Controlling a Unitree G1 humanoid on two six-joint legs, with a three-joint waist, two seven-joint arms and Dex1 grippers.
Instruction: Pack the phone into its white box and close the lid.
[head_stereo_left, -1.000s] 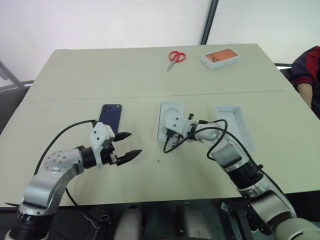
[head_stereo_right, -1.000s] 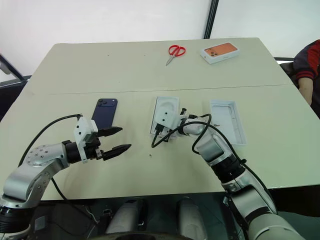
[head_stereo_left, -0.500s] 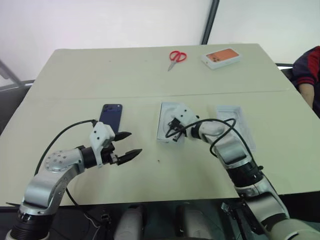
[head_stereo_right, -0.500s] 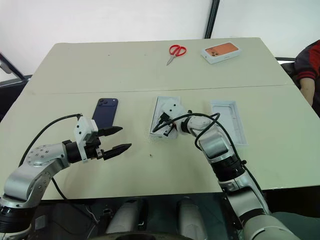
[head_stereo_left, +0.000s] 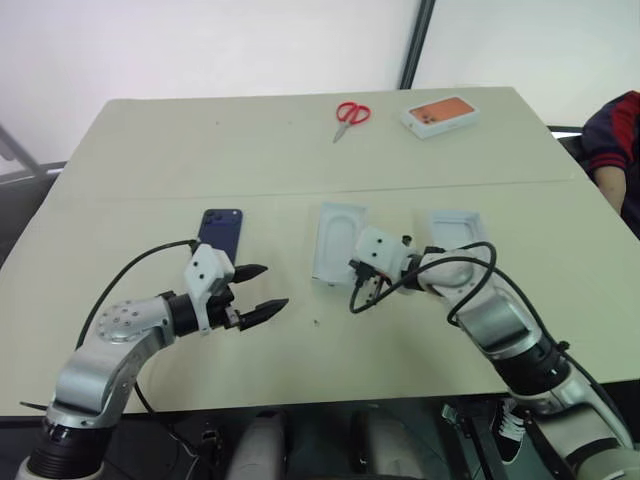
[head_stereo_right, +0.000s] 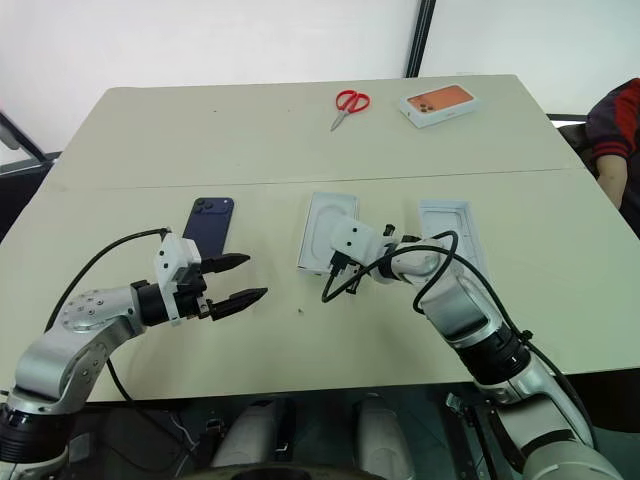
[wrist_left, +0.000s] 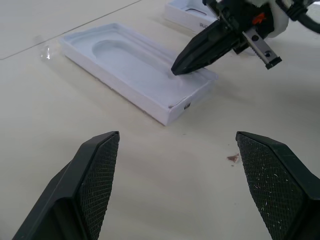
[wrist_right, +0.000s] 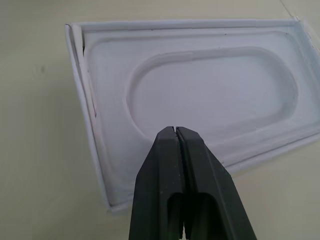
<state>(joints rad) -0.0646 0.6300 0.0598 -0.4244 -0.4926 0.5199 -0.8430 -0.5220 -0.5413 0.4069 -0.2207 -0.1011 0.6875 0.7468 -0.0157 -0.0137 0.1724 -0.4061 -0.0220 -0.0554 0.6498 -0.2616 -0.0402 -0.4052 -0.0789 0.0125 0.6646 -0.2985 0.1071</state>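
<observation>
The right hand (wrist_right: 176, 131) has its two black fingers pressed together with nothing between them; its tips hang just at the near right corner of the white box (head_stereo_left: 337, 240). That box lies mid-counter with a flat white insert, oblong recess upward, seated inside it, covering the floor where the phone would go. A black cable (head_stereo_left: 362, 295) loops from the right wrist down over the counter beside the box's near end.

The left hand (head_stereo_left: 262, 291) stands apart to the left with its fingers spread wide and empty, above bare counter (head_stereo_left: 150, 160), pointing across toward the box. Just beyond it, on the far side, the phone (head_stereo_left: 221, 232) lies flat, back up, camera cluster at its far end, well clear of the box.

To the right of the box, partly behind the right arm, the lid (head_stereo_right: 447, 222) rests open side up. At the far edge of the counter lie red-handled scissors (head_stereo_left: 351, 115) and an orange-faced white box (head_stereo_left: 441, 115). A person's dark and red sleeve (head_stereo_left: 612, 140) shows at the far right edge.
</observation>
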